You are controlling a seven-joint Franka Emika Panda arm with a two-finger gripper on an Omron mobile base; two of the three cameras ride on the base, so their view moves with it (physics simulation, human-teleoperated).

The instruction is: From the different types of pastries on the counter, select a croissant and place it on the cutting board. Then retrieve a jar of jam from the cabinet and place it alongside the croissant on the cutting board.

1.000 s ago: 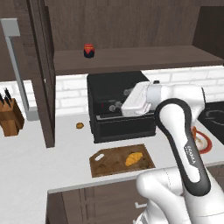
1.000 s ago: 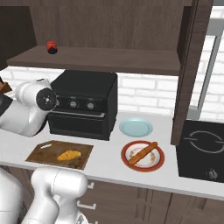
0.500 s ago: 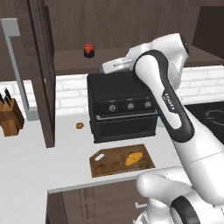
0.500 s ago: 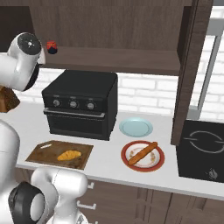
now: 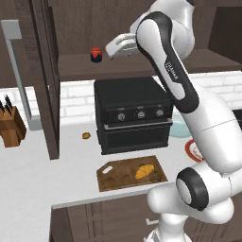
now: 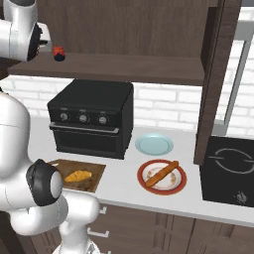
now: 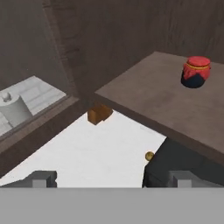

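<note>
The golden croissant (image 5: 144,171) (image 6: 78,175) lies on the brown cutting board (image 5: 116,179) (image 6: 96,171) at the counter's (image 5: 42,175) front edge. On the cabinet's shelf (image 5: 146,66) (image 6: 129,67) (image 7: 162,98) stands the jar of jam (image 5: 96,55) (image 6: 59,53) (image 7: 196,72), dark with a red lid. My gripper (image 5: 109,50) (image 7: 113,178) hovers at shelf height just right of the jar, apart from it. Both fingertips (image 7: 43,177) sit wide apart with nothing between them, so it is open.
A black oven (image 5: 132,113) (image 6: 92,119) sits under the shelf. The tall open cabinet door (image 5: 45,80) stands left of it, a knife block (image 5: 10,127) further left. A tiny brown lump (image 5: 86,135) (image 7: 149,155), a blue plate (image 6: 154,144) and a stick pastry (image 6: 161,173) rest on the counter.
The arm has swung up from in front of the oven to shelf height, bringing the hand close to the jar. The croissant stays on the board.
</note>
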